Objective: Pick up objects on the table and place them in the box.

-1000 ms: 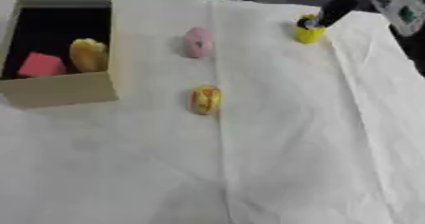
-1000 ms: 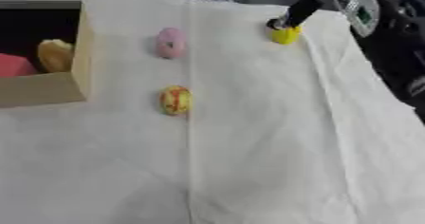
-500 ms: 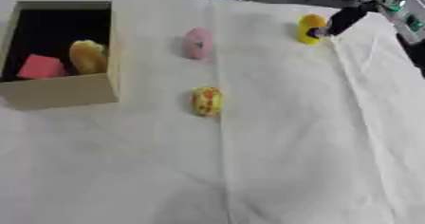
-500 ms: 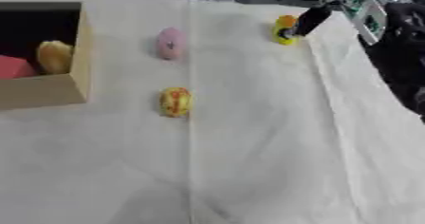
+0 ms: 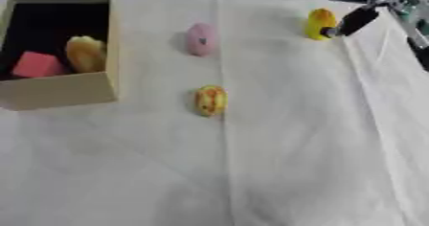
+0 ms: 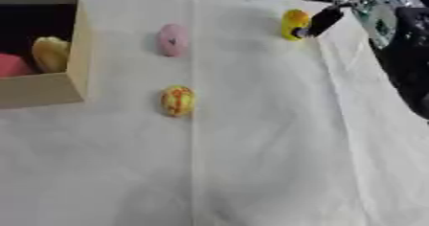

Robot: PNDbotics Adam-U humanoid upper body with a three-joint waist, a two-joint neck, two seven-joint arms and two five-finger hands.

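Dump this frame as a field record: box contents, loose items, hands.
box: tan box, open top, left side of the white cloth
in box: pink block; yellow item beside it
loose on cloth: pink oval item; yellow-orange item; yellow object
right robot hand: a finger at the yellow object's right side, no grasp visible
left robot hand: not in view

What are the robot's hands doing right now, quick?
Left hand: not in view.
Right hand: touches the yellow object with a finger; open or shut cannot be told.
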